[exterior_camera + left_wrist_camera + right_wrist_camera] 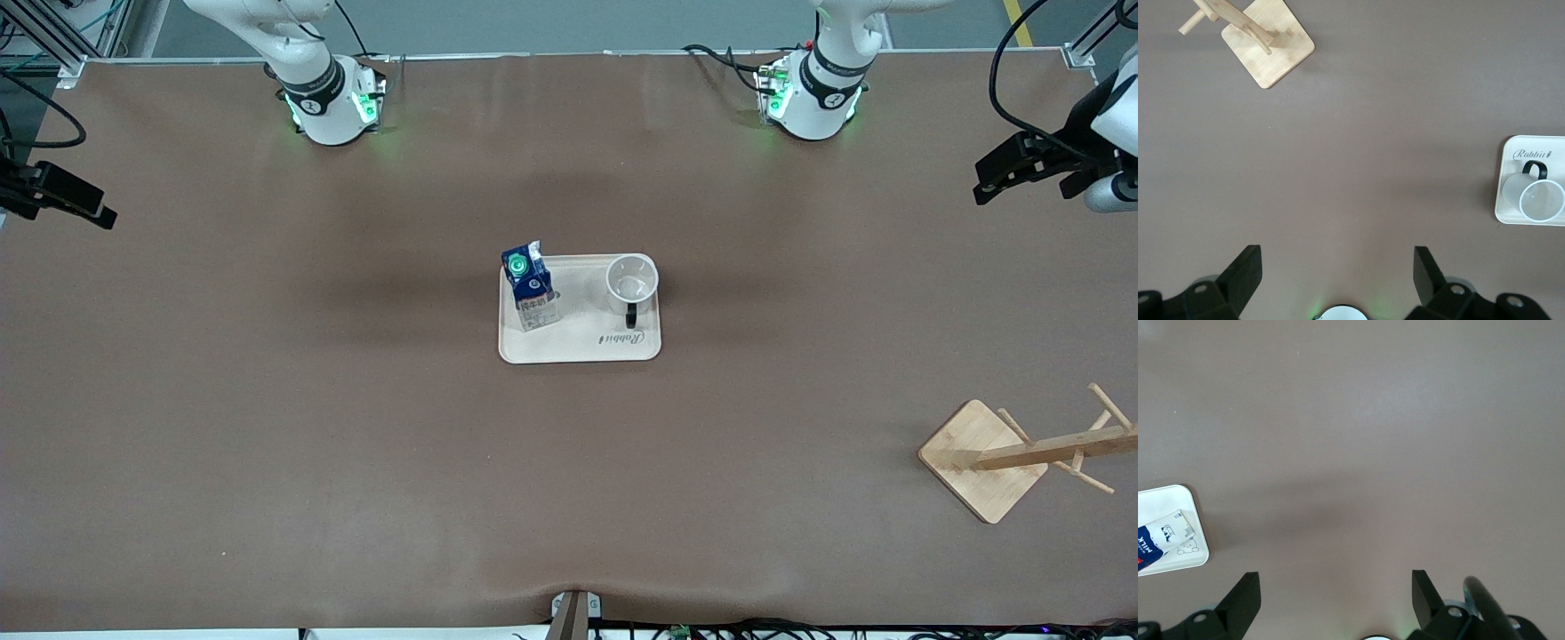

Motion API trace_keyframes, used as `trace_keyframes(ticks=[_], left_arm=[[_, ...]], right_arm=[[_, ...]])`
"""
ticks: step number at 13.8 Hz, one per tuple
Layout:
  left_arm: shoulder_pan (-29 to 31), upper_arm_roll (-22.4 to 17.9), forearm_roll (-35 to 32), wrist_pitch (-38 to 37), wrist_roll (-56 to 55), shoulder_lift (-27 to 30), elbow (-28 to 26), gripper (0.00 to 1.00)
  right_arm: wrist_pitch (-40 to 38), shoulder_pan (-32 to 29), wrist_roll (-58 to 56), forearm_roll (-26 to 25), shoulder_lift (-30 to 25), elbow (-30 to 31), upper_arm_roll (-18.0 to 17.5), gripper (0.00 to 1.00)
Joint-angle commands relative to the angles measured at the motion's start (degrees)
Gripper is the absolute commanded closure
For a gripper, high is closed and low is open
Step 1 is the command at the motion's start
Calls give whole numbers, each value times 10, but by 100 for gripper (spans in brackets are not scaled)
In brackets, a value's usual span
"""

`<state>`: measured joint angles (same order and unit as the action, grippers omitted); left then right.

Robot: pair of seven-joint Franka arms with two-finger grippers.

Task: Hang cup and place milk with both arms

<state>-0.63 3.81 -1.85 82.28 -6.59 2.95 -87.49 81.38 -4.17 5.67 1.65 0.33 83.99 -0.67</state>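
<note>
A wooden mug rack [1022, 453] sits nearest the camera, at about four o'clock from the middle of the brown bench [267, 427], toward the left arm's end. It has a square bamboo base, and its post with pegs points out toward the bench edge as seen from above.

At the centre of the bench lies a cream tray [582, 347] with rounded corners and a small printed word along its nearer edge. Two things stand on it. The milk [531, 289], a dark-blue carton with a green round cap and a white lower part, stands upright at the tray's ten o'clock corner, on the side toward the right arm. The cup [632, 281], white with a black handle, stands mouth up at the tray's two o'clock corner, on the side toward the left arm. Its handle points to six o'clock, toward the camera. The cup and the milk are apart, with bare tray between them.

The left gripper [1009, 173] hangs over the bench edge at about two o'clock from the tray, well away from it. Its fingers [1245, 270] are spread wide and hold nothing.

The right gripper [84, 203] hangs over the bench edge at about ten o'clock. Its fingers [1245, 597] are also spread wide and empty.
</note>
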Motion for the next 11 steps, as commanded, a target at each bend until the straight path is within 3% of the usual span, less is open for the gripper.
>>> trace_keyframes(ticks=[1,11], left_arm=[[3,1,-9,-10,12,-1,9,0],[-1,3,-3,-9,-7,-3,7,0]], right_arm=[[4,-10,-9,12,-8,10,-4,0],[4,-10,-9,12,-8,10,-4,0]])
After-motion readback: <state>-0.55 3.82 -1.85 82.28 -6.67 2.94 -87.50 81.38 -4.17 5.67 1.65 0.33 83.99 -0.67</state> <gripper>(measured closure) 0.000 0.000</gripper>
